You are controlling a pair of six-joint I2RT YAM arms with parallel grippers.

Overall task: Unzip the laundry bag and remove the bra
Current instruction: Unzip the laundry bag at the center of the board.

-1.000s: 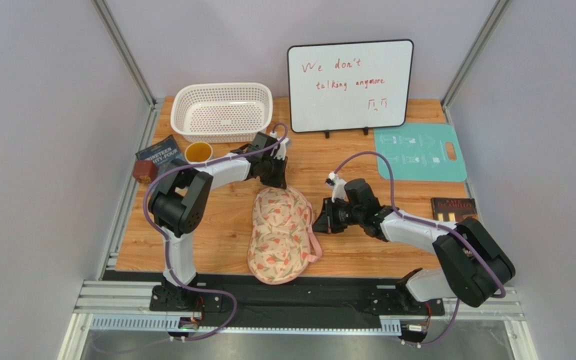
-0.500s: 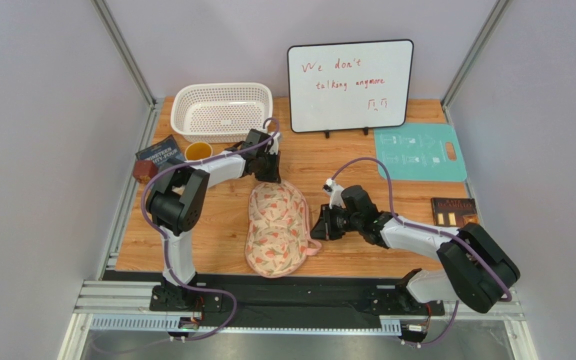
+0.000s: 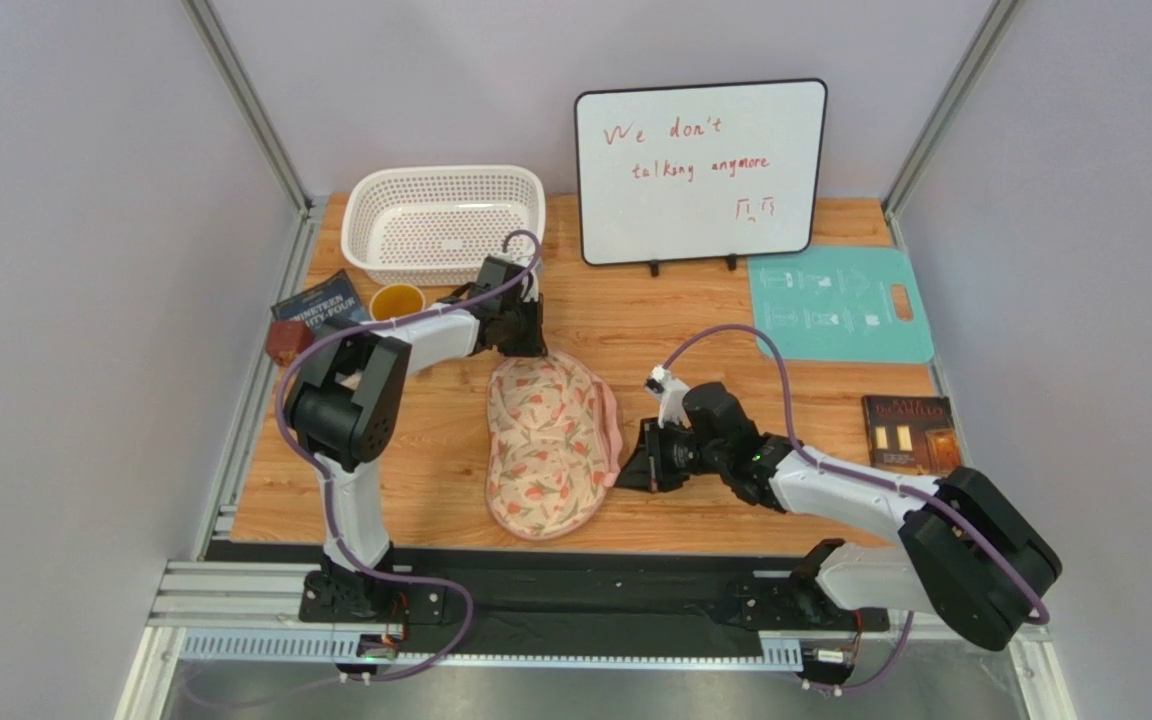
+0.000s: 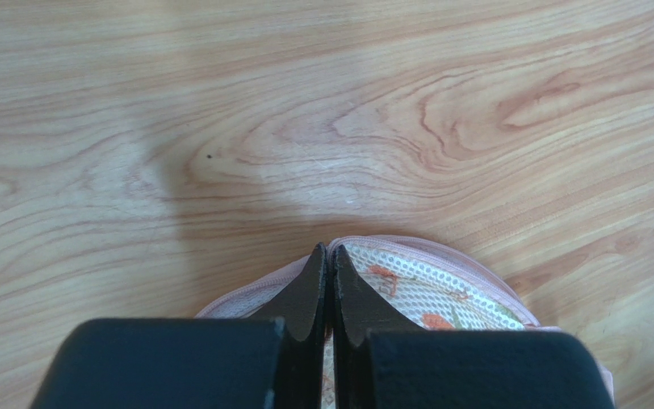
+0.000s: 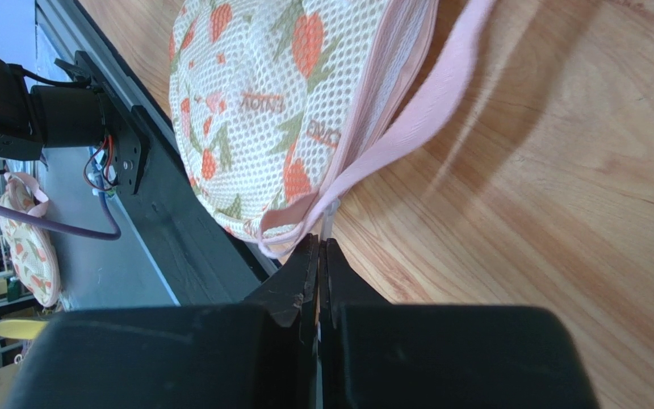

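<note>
Currently clamped shut: left claw [image 4: 329, 252] on pink rim of laundry bag [image 3: 549, 443], right at its tips; right claw [image 5: 320, 244] on zipper pull [image 5: 329, 218], strap [image 5: 424, 111] just ahead.

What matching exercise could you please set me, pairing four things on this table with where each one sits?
Things:
1 laundry bag
2 white basket
3 whiteboard
4 teal mat

Places:
A far left corner of the table
B standing upright at the far edge
C middle, toward the near edge
D lying flat at the far right

Pairs: 1-C, 2-A, 3-B, 4-D
</note>
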